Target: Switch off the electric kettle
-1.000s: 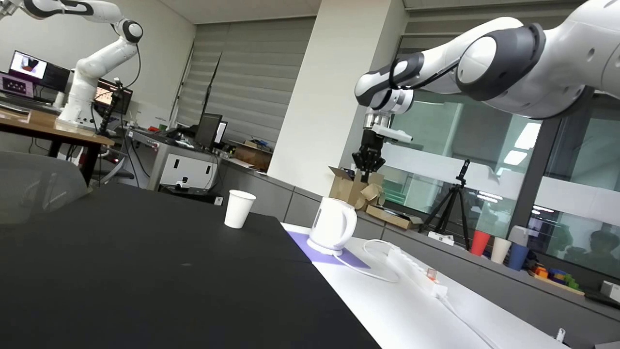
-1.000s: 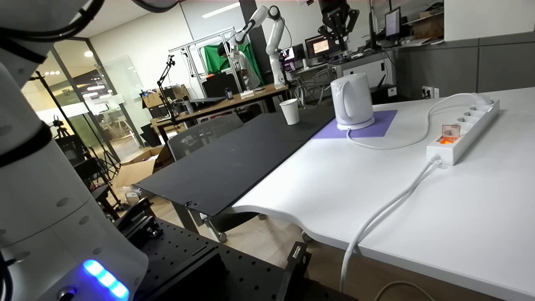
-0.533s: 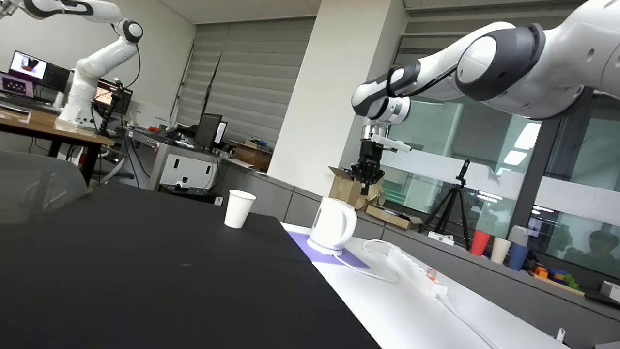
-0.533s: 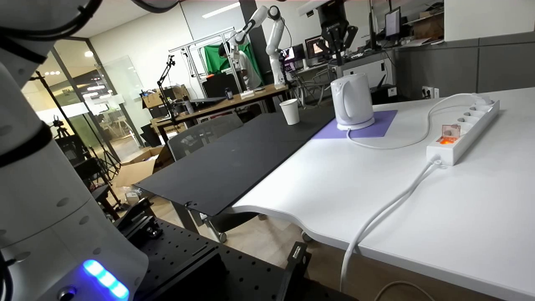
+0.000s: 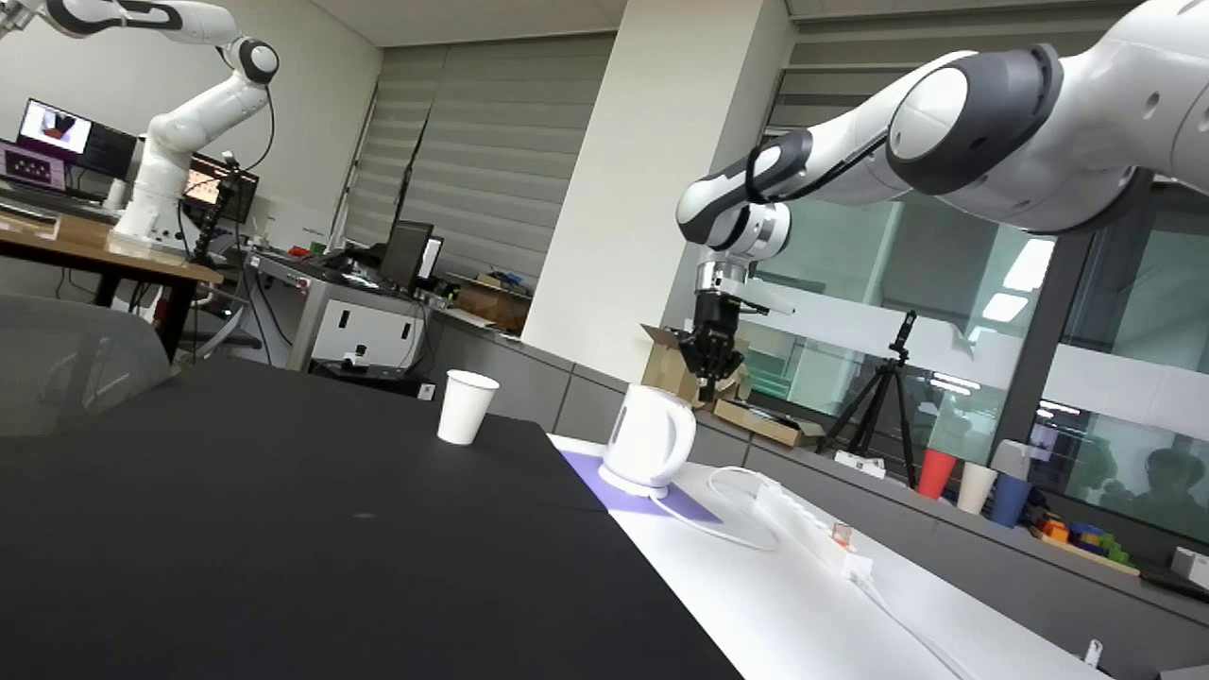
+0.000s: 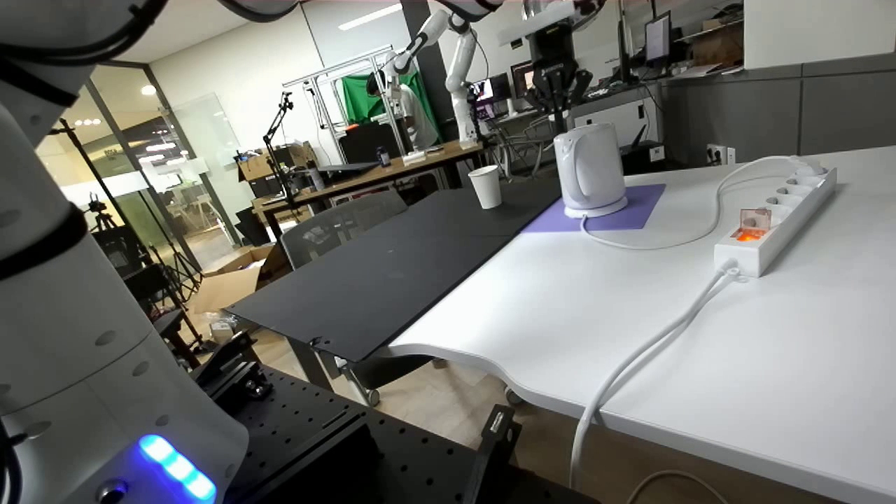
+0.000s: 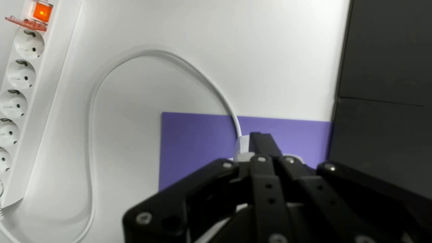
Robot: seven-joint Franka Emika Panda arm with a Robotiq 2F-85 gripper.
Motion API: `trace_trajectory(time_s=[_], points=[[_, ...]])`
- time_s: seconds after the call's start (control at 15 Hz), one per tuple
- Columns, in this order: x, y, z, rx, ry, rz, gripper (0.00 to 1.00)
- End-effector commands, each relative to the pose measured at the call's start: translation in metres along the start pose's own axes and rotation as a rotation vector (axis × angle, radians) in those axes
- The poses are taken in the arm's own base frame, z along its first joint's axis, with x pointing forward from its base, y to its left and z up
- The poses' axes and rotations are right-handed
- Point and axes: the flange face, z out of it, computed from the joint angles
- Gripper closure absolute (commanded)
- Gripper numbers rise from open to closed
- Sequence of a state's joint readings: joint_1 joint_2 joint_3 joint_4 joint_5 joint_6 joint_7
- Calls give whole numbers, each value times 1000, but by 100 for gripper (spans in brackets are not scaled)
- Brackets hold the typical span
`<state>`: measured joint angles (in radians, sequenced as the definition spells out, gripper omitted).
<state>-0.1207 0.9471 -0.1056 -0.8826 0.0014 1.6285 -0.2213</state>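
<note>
The white electric kettle stands upright on a purple mat in both exterior views, with its looped handle on one side; it also shows upright in an exterior view. My gripper points down beside the kettle's top, on the handle side, and its tips line up with the kettle's upper edge. I cannot tell if they touch it. In the wrist view the fingers are together with nothing seen between them. They hide most of the kettle; a white part of it shows beside them. The kettle's switch is not visible.
A white power strip with a lit orange switch lies on the white table; the kettle's white cord curves towards it. A white paper cup stands on the black surface. The purple mat lies under the kettle.
My gripper has moved steadily down, from well above the kettle to about its top, and slightly to the left in both exterior views. The kettle, cup and power strip have not moved.
</note>
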Motion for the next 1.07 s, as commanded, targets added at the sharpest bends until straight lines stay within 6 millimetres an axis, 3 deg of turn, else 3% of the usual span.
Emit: trace_trajectory(time_s=[0.0, 0.4, 1.0], points=[[-5, -6, 3, 18, -19, -9, 100], [-11, -13, -8, -25, 122, -25, 100], [-48, -14, -7, -19, 173, -18, 100]])
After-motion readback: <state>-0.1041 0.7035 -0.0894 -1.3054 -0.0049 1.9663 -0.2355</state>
